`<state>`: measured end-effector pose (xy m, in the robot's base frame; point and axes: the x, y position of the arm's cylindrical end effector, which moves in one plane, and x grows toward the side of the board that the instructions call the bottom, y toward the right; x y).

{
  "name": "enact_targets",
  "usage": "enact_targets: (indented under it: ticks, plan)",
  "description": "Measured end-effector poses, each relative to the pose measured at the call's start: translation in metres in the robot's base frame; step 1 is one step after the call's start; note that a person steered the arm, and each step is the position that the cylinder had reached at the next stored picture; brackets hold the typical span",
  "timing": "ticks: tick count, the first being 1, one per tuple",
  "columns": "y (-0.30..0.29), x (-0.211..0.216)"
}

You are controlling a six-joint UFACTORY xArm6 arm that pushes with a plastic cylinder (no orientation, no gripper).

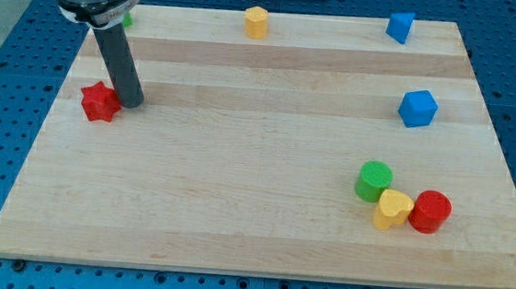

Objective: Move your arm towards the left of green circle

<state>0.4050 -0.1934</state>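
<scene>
Tip (133, 104) of my dark rod tool sits at the view's left side of the pale wooden bench (232, 235), just beside the red star-shaped block (100, 102), possibly touching its right edge. The tool is a bare rod with nothing to clench or release, so it grasps nothing.

The green round cylinder block (374, 181), the task's target, stands well apart toward the view's lower right, touching or nearly touching the yellow block (392, 210), which in turn abuts the red round cylinder block (431, 212).

A yellow hexagonal block (256, 22) and a blue block (399, 26) lie near the top edge, a blue cube (418, 108) at the right, and a green sliver (127, 20) peeks out behind the arm.

Risks, as I judge them: starting off leftward would drag the red star along; overshooting the open spot left of the green cylinder would shove it into the yellow and red neighbours.
</scene>
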Motion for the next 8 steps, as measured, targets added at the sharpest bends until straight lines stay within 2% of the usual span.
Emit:
enact_targets:
  ticks: [1,2,4,8]
  plan:
    - [0.058,0.009]
    - [0.089,0.018]
    - [0.089,0.02]
    - [0.088,0.052]
